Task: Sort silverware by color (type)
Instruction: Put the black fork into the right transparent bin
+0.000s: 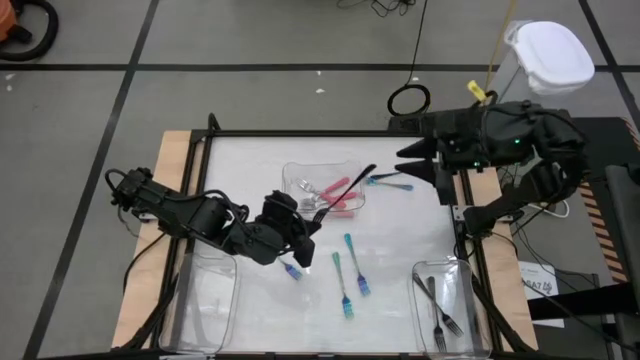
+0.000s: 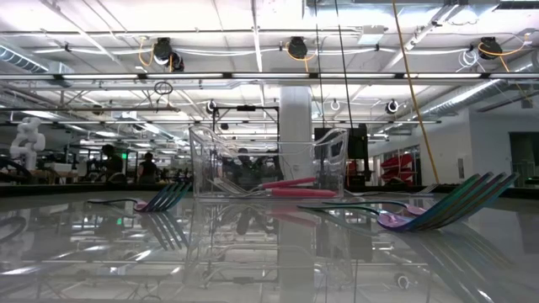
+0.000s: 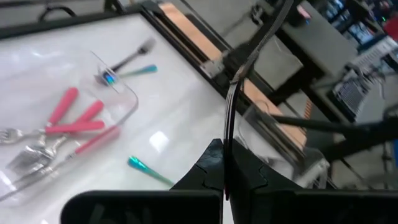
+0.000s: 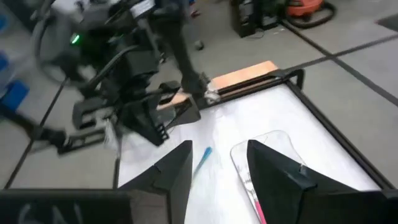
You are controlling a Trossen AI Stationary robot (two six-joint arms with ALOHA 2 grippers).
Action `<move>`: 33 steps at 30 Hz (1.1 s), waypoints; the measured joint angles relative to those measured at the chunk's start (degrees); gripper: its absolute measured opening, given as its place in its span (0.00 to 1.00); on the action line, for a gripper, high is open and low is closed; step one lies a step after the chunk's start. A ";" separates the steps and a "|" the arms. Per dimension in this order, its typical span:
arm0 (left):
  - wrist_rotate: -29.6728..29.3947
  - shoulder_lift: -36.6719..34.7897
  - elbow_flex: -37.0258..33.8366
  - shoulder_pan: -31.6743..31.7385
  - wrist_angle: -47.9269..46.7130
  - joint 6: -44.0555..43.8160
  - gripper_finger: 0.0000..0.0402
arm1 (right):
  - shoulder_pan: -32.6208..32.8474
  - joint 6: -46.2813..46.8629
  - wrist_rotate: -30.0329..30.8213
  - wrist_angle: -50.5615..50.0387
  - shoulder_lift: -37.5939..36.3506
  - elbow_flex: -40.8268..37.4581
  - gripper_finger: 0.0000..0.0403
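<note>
The left gripper [image 1: 306, 232] pinches a dark fork [image 1: 345, 190] (angled over the pink-handled utensils [image 1: 343, 196]), while the right gripper [image 1: 415, 160] hangs open.

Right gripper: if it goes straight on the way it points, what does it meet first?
Probably the teal-handled utensil lying ahead between the open right gripper fingers, just before the clear tray of pink-handled silverware; depth is unclear.

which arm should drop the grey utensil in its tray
Left. The left claw is shut on the dark grey utensil, held up over the table. The right claw is open and empty at the far right edge.
</note>
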 joint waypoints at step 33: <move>15.56 0.00 0.00 -0.02 -3.40 4.04 0.00 | 0.00 -6.90 -19.63 -7.33 8.28 -0.04 0.37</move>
